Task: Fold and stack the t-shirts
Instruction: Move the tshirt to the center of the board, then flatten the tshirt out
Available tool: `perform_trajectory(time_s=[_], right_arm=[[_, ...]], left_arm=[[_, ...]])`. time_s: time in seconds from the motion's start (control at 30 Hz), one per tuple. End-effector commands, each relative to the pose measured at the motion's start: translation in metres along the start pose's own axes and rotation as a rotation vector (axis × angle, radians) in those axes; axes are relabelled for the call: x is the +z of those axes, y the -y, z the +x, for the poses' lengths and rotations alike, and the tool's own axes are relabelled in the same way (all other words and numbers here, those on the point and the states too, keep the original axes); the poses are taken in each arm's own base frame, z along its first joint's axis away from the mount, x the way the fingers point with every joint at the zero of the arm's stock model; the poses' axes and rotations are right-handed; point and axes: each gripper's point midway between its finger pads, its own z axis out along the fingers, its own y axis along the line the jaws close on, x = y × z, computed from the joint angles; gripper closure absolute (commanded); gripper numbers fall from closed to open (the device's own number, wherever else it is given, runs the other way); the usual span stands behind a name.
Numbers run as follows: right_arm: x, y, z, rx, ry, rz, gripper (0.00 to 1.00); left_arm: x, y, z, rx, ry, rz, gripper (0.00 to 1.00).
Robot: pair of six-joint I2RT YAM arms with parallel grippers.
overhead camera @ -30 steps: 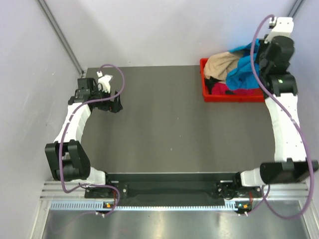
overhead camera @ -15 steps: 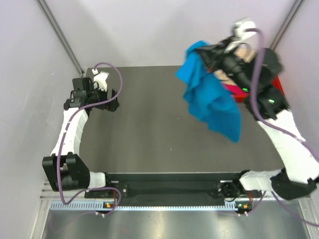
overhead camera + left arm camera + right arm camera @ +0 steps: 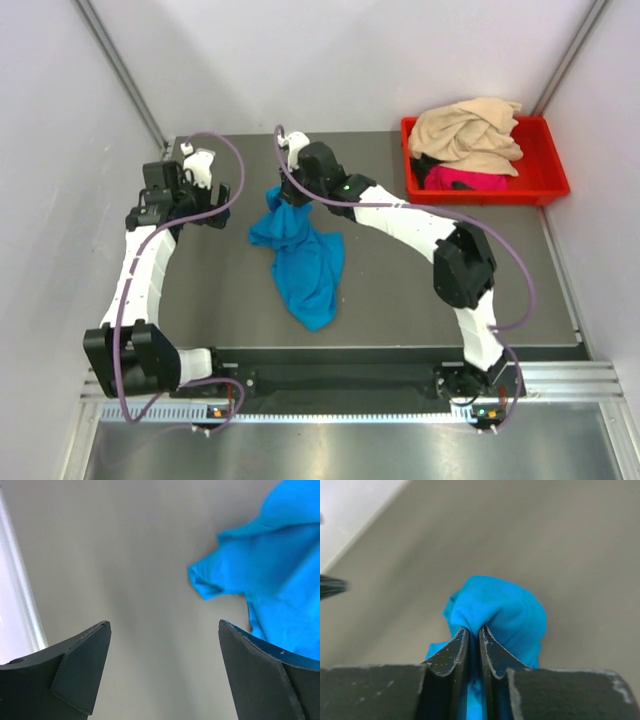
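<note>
The turquoise-blue t-shirt lies crumpled on the dark table, left of centre, its top end still lifted. My right gripper is shut on that top bunch of cloth; in the right wrist view the jaws stand almost together with blue fabric pinched between them. Just left of the shirt my left gripper hangs open and holds nothing; its wrist view shows the shirt's edge at the right. The beige t-shirt lies on top of the magenta one in the bin.
The red plastic bin stands at the table's back right corner. My right arm stretches diagonally across the table's middle. Grey walls close in the left, back and right sides.
My right arm pulled the turquoise shirt out of the bin, swung it leftward across the table and lowered it onto the surface. The left gripper has hardly moved.
</note>
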Motion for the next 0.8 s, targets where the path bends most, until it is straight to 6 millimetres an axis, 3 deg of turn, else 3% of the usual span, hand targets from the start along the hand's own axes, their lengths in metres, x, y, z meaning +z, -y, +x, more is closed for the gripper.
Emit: perform_trajectory(time_s=[0.0, 0.07, 0.13, 0.17, 0.2, 0.27, 0.3, 0.37, 0.4, 0.47, 0.5, 0.77], right_arm=[[-0.009, -0.003, -0.055, 0.021, 0.147, -0.02, 0.88], [0.001, 0.01, -0.036, 0.081, 0.105, -0.013, 0.79], [0.006, 0.036, -0.012, 0.186, 0.06, 0.004, 0.68], [0.006, 0.045, -0.005, 0.227, 0.048, 0.006, 0.61], [0.006, 0.066, 0.013, 0.278, 0.016, 0.024, 0.56], [0.003, 0.081, 0.022, 0.347, 0.017, 0.029, 0.49], [-0.002, 0.088, 0.036, 0.361, -0.003, 0.028, 0.46], [-0.006, 0.089, 0.038, 0.352, 0.017, -0.003, 0.38], [-0.008, 0.092, 0.052, 0.362, -0.008, -0.006, 0.35], [-0.013, 0.091, 0.058, 0.372, -0.024, -0.027, 0.3], [-0.015, 0.093, 0.072, 0.381, -0.046, -0.017, 0.29], [-0.03, 0.12, 0.111, 0.442, -0.058, 0.065, 0.25]], left_arm=[[0.006, 0.015, 0.008, 0.033, 0.013, 0.09, 0.09], [0.019, 0.031, 0.016, 0.021, 0.006, 0.182, 0.1], [0.035, 0.048, 0.019, -0.011, -0.017, 0.272, 0.11], [0.042, 0.059, 0.019, -0.003, -0.029, 0.308, 0.1], [0.048, 0.065, 0.017, -0.006, -0.034, 0.325, 0.1], [0.065, 0.087, 0.017, 0.027, -0.061, 0.373, 0.09], [0.071, 0.094, 0.014, 0.043, -0.055, 0.383, 0.09], [0.079, 0.117, 0.01, 0.079, -0.047, 0.443, 0.08], [0.081, 0.124, 0.007, 0.084, -0.034, 0.462, 0.07], [0.089, 0.141, -0.001, 0.099, -0.004, 0.506, 0.07], [0.09, 0.146, -0.004, 0.093, 0.001, 0.515, 0.07], [0.125, 0.197, -0.019, 0.143, -0.017, 0.577, 0.08]])
